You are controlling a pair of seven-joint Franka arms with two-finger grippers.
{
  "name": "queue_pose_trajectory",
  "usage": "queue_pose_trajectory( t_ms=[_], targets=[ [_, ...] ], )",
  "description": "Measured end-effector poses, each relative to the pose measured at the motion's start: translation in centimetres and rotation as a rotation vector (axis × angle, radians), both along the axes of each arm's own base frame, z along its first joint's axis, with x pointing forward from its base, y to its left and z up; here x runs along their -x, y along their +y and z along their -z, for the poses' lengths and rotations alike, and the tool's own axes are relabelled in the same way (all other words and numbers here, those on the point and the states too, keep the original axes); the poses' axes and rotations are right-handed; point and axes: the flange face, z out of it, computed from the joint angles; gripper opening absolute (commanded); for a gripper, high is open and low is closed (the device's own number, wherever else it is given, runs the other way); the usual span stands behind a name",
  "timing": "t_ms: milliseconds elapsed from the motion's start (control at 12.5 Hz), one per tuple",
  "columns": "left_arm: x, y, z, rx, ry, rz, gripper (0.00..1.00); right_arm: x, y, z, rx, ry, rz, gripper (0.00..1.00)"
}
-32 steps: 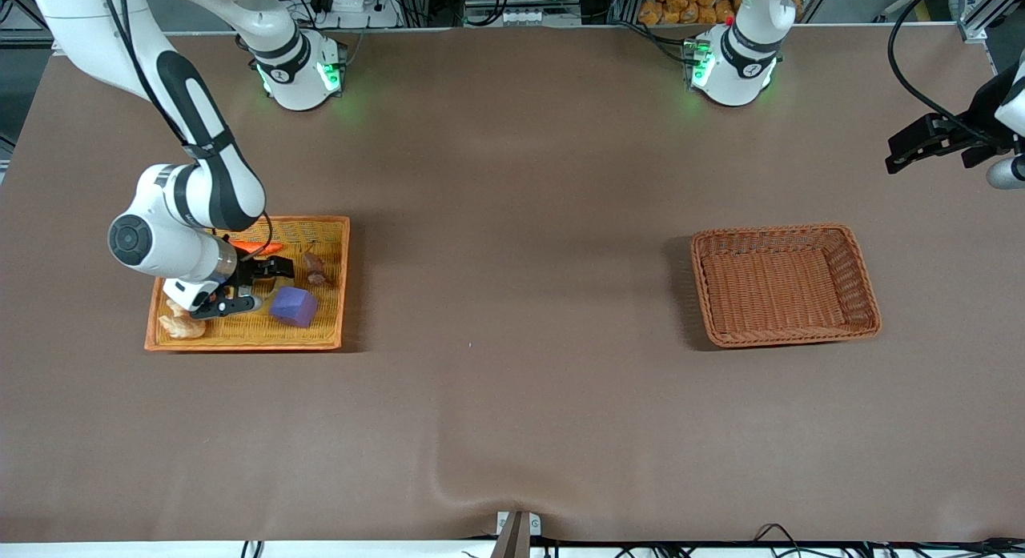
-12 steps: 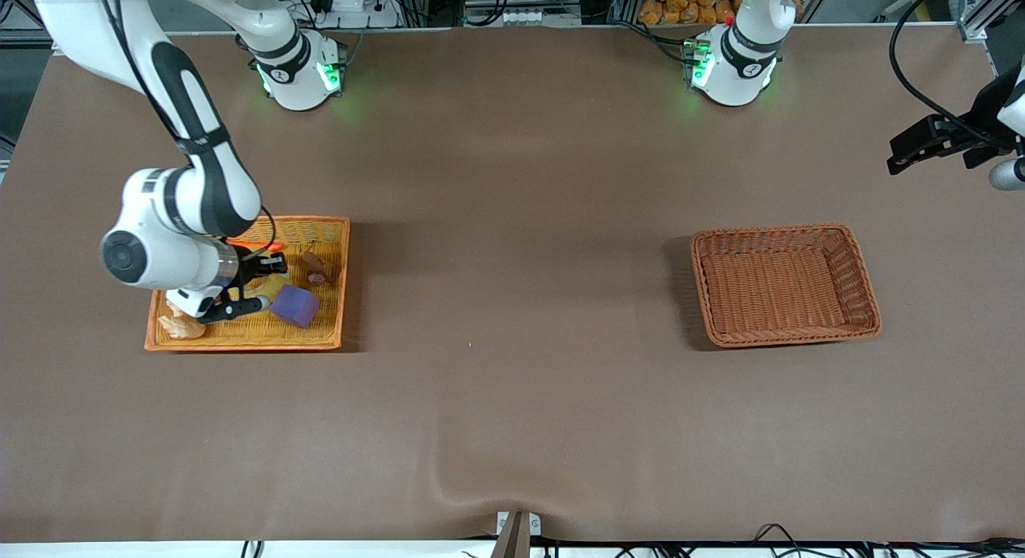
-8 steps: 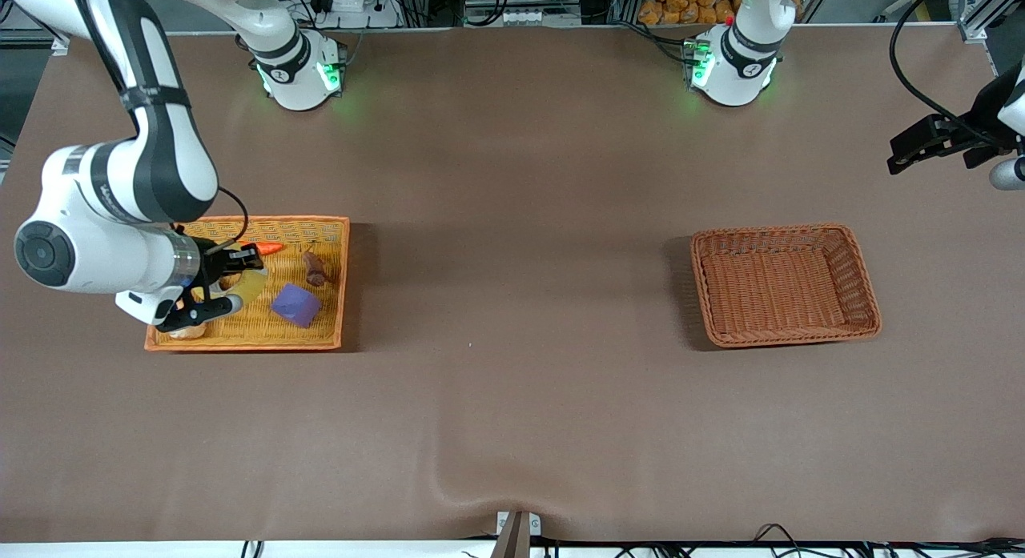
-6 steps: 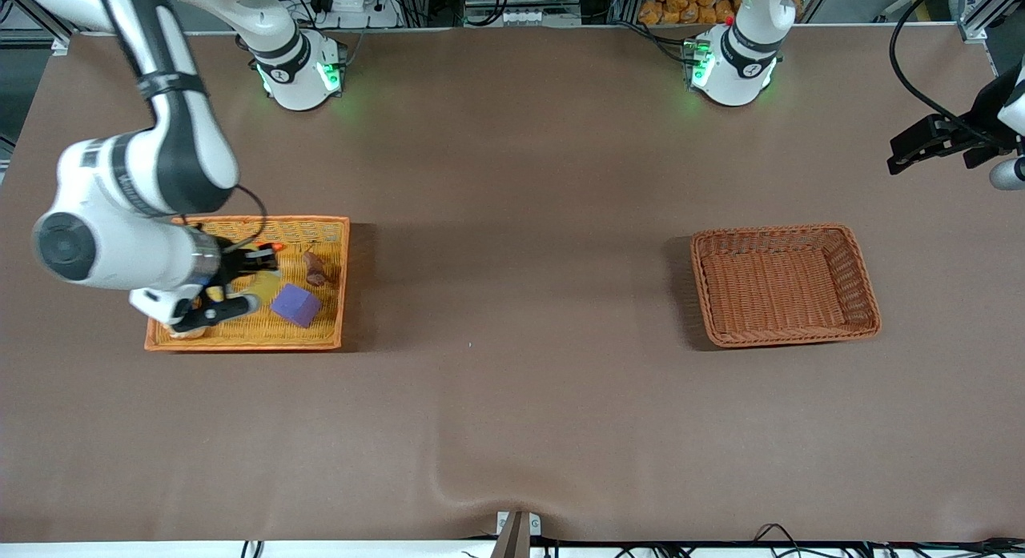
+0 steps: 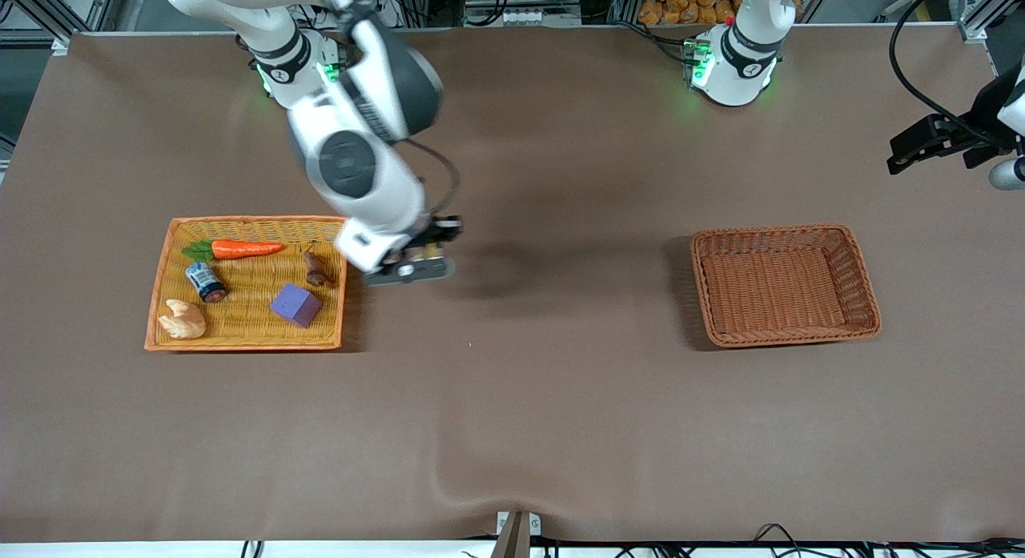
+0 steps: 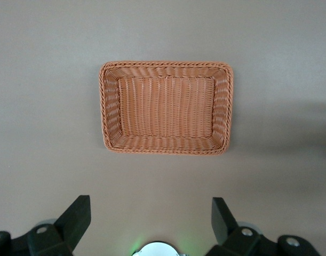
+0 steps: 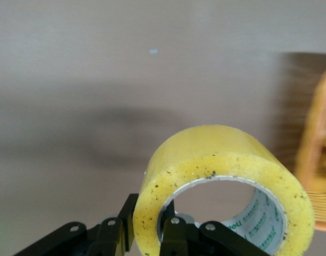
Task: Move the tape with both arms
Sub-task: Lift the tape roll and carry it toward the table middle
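My right gripper is shut on the tape, a yellow roll with a grey-white core. It holds the tape up over the bare table, just beside the orange tray. In the right wrist view one finger is inside the ring of the tape and the other is outside, pinching its wall. My left gripper waits, open and empty, high over the left arm's end of the table. In the left wrist view its fingers stand wide apart.
The orange tray holds a carrot, a small can, a bread piece, a brown piece and a purple cube. An empty brown wicker basket sits toward the left arm's end and also shows in the left wrist view.
My right gripper has lifted the tape out of the orange tray and carried it toward the table's middle. The can and bread piece are now uncovered. The left arm has not moved.
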Motion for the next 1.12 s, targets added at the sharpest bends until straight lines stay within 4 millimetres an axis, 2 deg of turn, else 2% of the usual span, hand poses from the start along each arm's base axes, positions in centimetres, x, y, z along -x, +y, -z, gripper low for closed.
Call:
queue_pose_trajectory(
  t_ms=[160,321,481,642,722,802,963,1123],
  targets=[
    [0.0,0.0,0.1,0.000,0.002,0.000,1.00,1.2,6.7,4.2,-0.041,-0.074,0.060,0.00],
    [0.0,0.0,0.3,0.000,0.006,0.000,1.00,2.7,11.3,9.6,-0.074,-0.115,0.074,0.00],
    [-0.1,0.0,0.5,0.000,0.011,0.000,1.00,3.5,13.1,13.6,-0.081,-0.118,0.072,0.00],
    [-0.3,-0.1,1.1,0.000,0.023,0.001,1.00,3.8,13.4,15.5,-0.071,-0.098,0.072,0.03],
    [-0.6,-0.2,1.7,0.001,0.033,0.004,1.00,4.2,13.7,16.0,-0.070,-0.090,0.070,0.29],
    [-1.0,-0.4,2.3,0.001,0.041,0.008,1.00,4.5,13.9,16.2,-0.070,-0.081,0.069,0.49],
    [-1.7,-1.0,3.5,0.003,0.057,0.020,1.00,4.9,14.2,16.4,-0.074,-0.065,0.073,0.56],
    [-2.3,-1.5,4.6,0.004,0.072,0.030,1.00,5.0,14.2,16.6,-0.074,-0.059,0.076,0.80]
  ],
)
